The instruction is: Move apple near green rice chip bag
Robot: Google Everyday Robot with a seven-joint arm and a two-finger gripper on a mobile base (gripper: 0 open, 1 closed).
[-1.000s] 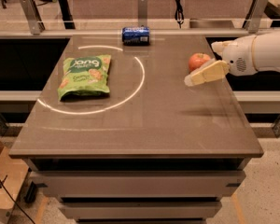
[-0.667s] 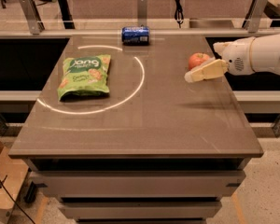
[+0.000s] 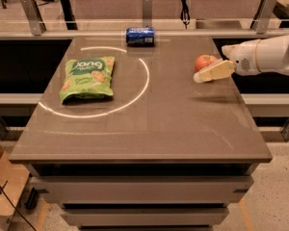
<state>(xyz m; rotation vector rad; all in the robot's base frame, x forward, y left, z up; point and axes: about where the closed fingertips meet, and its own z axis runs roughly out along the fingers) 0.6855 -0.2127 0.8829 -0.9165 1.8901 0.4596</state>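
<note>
The red-orange apple [image 3: 203, 61] sits on the table's right side, towards the back. My gripper [image 3: 205, 73] reaches in from the right at the apple; its cream-coloured part lies just in front of the apple and covers its lower edge. The white arm runs off the right edge of the view. The green rice chip bag [image 3: 87, 77] lies flat on the table's left side, far from the apple, inside a white ring of light.
A small blue can [image 3: 140, 35] lies on its side at the back middle of the brown table [image 3: 149, 129]. Rails and posts run behind the table. The table's right edge is close to the arm.
The gripper has shifted slightly down and closer to the apple. The apple, bag and can have not moved.
</note>
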